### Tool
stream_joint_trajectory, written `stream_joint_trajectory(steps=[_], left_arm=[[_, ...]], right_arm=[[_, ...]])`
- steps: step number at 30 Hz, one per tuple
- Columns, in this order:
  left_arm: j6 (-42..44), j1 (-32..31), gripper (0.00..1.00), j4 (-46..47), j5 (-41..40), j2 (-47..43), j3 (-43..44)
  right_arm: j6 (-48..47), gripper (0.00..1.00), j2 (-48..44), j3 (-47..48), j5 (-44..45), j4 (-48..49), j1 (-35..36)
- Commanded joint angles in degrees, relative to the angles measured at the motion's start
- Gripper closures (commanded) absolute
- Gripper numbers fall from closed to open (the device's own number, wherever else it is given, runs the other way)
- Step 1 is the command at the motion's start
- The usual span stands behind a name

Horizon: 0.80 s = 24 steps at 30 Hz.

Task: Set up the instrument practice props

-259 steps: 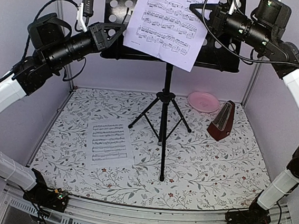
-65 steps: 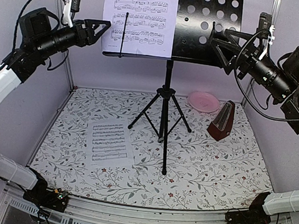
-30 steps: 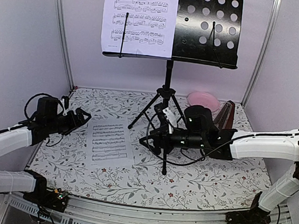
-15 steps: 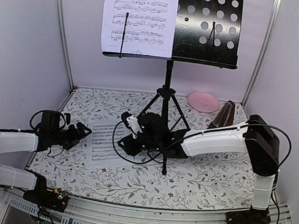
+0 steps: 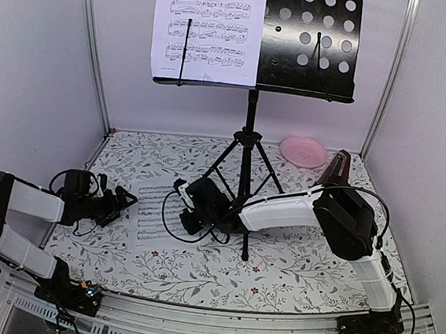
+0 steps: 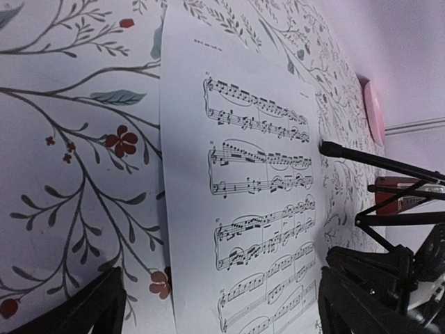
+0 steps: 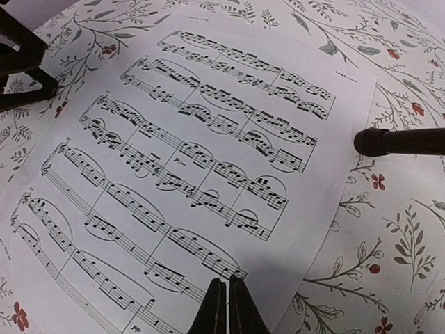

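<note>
Below, a floral worktop is enclosed by pale walls; left gripper jaws are spread wide; right gripper jaws are closed over the page.

The end effector, fingers together, sits over the sheet-music page.

You're looking at a desk showing as black perforated metal with a dull sheen. The upper page and lower page are reading as smooth matt white paper. The surface is showing a matt printed covering. The plate is looking smooth and pink. The right claw is looking like matt black plastic.
</note>
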Motion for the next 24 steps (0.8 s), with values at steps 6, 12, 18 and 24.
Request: stream_joint_trajectory(steps=[6, 12, 18, 24], left_arm=[[1.3, 0.6, 0.06, 3.6, 3.7, 9.0, 4.0], [-1.7, 0.3, 0.07, 10.8, 9.4, 15.4, 5.1], [-4.5, -0.9, 0.07, 17.9, 11.6, 16.2, 4.6], [-7.6, -2.4, 0.04, 27.8, 13.3, 14.3, 3.0]], right_arm=[[-2.8, 0.95, 4.9, 1.9, -0.7, -1.8, -2.5], [-3.5, 0.96, 6.1, 2.2, -2.0, -1.8, -3.2], [-3.7, 0.97, 6.0, 2.3, -2.7, -1.8, -3.4], [-4.0, 0.98, 5.9, 2.4, -3.1, -1.8, -3.4]])
